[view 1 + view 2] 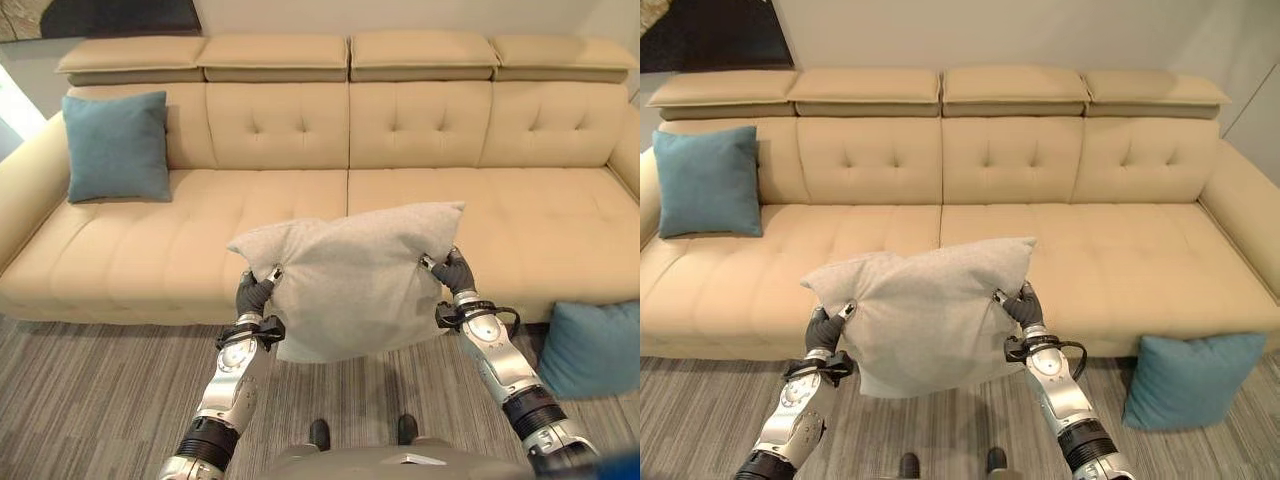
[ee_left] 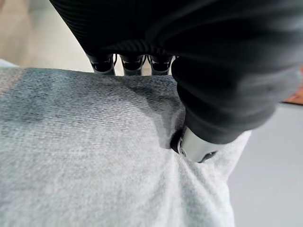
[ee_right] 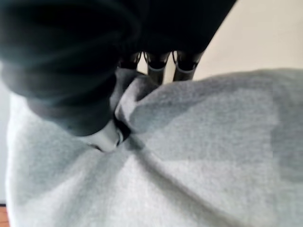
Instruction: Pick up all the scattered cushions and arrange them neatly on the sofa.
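Grey cushion (image 1: pixel 350 280), square and softly stuffed, with a fine woven, slightly fuzzy cover; it sits at the centre of the left eye view, held off the floor in front of the sofa's seat edge, its upper corners peaked and its lower edge hanging over the carpet. No label or writing can be read on it. The left robot hand (image 1: pixel 255 292) pinches the cushion's left edge: in the left wrist view the thumb (image 2: pixel 196 144) presses a dimple into the weave while the fingers (image 2: pixel 132 64) curl over the far side. The right robot hand (image 1: pixel 452 270) grasps the right edge likewise; in the right wrist view the cloth bunches into folds between its thumb (image 3: pixel 106 137) and fingers (image 3: pixel 158 66).

Behind stands the beige sofa (image 1: pixel 450 130), smooth-skinned, with button-tufted back panels, four flat headrest blocks along the top and rounded arms. A teal cushion (image 1: pixel 117 147), square and matte, leans upright against the backrest at the sofa's left end, in the upper left of the frame. A second teal cushion (image 1: pixel 590 348) rests on the floor at the lower right, propped against the sofa's front. The floor is carpet (image 1: pixel 90 400) with a fine grey-brown streaked pattern.
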Controlling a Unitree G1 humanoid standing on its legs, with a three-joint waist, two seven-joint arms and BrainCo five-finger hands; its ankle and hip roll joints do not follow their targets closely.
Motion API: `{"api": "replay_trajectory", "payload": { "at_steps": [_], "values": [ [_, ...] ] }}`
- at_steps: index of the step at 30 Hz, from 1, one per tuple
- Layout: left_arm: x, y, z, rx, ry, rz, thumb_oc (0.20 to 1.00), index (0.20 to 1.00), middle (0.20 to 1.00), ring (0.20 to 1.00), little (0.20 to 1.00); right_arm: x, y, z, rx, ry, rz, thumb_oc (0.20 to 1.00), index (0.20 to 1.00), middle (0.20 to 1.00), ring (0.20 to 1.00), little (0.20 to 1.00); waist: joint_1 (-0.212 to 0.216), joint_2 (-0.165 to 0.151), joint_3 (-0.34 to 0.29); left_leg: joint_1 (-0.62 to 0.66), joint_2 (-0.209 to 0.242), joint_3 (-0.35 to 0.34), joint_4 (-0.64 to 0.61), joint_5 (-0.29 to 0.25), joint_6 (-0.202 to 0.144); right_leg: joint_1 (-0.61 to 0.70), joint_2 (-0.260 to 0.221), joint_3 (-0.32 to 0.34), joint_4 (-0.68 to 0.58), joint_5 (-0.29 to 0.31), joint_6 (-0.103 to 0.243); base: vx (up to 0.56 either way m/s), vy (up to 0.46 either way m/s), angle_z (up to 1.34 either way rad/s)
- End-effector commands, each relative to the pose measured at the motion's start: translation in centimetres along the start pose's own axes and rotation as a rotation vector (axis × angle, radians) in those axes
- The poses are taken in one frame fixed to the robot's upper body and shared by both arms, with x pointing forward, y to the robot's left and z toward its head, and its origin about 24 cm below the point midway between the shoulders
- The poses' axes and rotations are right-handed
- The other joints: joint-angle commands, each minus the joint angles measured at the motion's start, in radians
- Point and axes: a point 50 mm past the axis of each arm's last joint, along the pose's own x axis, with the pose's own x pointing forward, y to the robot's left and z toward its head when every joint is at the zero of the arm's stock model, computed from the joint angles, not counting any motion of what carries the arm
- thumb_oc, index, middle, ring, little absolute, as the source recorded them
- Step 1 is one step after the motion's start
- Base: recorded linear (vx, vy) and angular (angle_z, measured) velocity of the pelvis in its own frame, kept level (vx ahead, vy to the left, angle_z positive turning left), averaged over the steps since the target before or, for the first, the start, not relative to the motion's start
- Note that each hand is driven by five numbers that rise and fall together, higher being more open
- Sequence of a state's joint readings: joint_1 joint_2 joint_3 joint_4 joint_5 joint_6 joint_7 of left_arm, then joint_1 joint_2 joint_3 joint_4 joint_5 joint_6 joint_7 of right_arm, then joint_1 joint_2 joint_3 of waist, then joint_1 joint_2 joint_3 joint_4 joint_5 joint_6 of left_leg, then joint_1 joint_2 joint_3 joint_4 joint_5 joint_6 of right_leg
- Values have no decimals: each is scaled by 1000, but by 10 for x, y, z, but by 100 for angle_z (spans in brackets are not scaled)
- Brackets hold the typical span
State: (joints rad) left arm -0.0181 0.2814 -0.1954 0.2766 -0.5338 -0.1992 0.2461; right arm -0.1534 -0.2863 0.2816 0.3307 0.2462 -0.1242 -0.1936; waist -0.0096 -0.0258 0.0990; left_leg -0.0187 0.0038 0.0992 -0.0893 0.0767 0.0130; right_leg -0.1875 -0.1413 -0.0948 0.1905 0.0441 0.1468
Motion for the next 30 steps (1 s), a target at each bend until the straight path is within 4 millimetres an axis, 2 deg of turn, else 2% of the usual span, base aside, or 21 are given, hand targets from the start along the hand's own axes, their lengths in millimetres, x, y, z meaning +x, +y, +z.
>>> {"api": "replay_trajectory", "payload": {
  "at_steps": [1,2,3,7,10,11,13,14,15,16,19,23,25,29,30],
  "values": [
    [13,-30,47,-25,-230,-130,200,200,200,200,200,16,14,65,42,-299,50,200,200,200,200,200,19,-12,-31,18,-5,-65,76,-146,-31,24,36,-26,-88,-6,11,110,-117,6],
    [16,-31,51,-34,-243,-124,200,200,200,200,200,18,14,66,46,-300,53,200,200,200,200,200,20,-16,-29,22,-4,-70,76,-156,-38,6,40,-77,-130,11,13,149,-158,-5],
    [16,-31,51,-35,-244,-125,200,200,200,200,200,18,14,65,49,-291,55,200,200,200,200,200,21,-19,-34,28,-4,-78,78,-163,-45,19,32,-94,-156,16,17,160,-154,-3],
    [16,-35,53,-58,-254,-134,200,200,200,200,200,17,9,63,52,-286,35,200,200,200,200,200,17,-26,-37,27,6,-105,91,-169,-66,51,40,-89,-176,15,6,86,-126,35],
    [17,-42,53,-57,-254,-152,200,200,200,200,200,15,1,62,41,-287,12,200,200,200,200,200,10,-24,-37,11,37,-106,151,-183,-91,94,31,-139,-180,-4,-11,131,-193,58],
    [17,-46,52,-68,-253,-165,200,200,200,200,200,13,-4,61,25,-283,4,200,200,200,200,200,8,-25,-25,-24,48,-83,227,-186,-107,120,24,-164,-183,-20,-22,101,-168,61],
    [16,-49,51,-83,-245,-169,200,200,200,200,200,11,-9,56,21,-265,-15,200,200,200,200,200,0,-25,-20,-68,68,-38,297,-176,-114,138,18,-182,-185,-36,-36,104,-102,79],
    [16,-51,47,-72,-226,-186,200,200,200,200,200,9,-14,53,20,-254,-28,200,200,200,200,200,-3,-27,-20,-100,80,-1,304,-166,-106,154,21,-192,-194,-47,-40,212,-91,68],
    [16,-56,44,-50,-211,-208,200,200,200,200,200,5,-21,47,25,-235,-55,200,200,200,200,200,-9,-29,-23,-158,80,65,254,-113,-96,175,30,-208,-200,-64,-43,285,-68,28],
    [17,-58,46,-27,-212,-222,200,200,200,200,200,4,-23,47,31,-237,-71,200,200,200,200,200,-7,-28,-24,-207,77,85,239,-79,-100,194,37,-212,-210,-78,-44,271,-29,61],
    [13,-56,45,-31,-208,-222,200,200,200,200,200,4,-19,47,40,-234,-69,200,200,200,200,200,9,-13,-29,-203,65,31,185,-61,-102,217,48,-192,-199,-103,-43,283,142,40],
    [10,-50,44,-6,-206,-224,200,200,200,200,200,5,-12,46,36,-230,-38,200,200,200,200,200,21,-13,-56,-125,36,10,140,-75,-77,247,17,-158,-168,-117,-27,254,178,-41],
    [9,-48,46,7,-213,-221,200,200,200,200,200,5,-8,47,42,-233,-23,200,200,200,200,200,28,-16,-57,-106,23,15,146,-99,-59,243,-5,-139,-130,-118,-15,159,178,-14],
    [11,-44,54,15,-243,-213,200,200,200,200,200,9,2,56,56,-267,11,200,200,200,200,200,39,-3,-33,-96,14,32,167,-136,-16,146,-49,-103,53,-77,14,67,173,-13],
    [12,-42,56,19,-253,-205,200,200,200,200,200,9,6,58,68,-276,27,200,200,200,200,200,41,4,-22,-85,17,36,172,-148,-4,92,-51,-110,113,-64,10,65,107,-32]
  ]
}}
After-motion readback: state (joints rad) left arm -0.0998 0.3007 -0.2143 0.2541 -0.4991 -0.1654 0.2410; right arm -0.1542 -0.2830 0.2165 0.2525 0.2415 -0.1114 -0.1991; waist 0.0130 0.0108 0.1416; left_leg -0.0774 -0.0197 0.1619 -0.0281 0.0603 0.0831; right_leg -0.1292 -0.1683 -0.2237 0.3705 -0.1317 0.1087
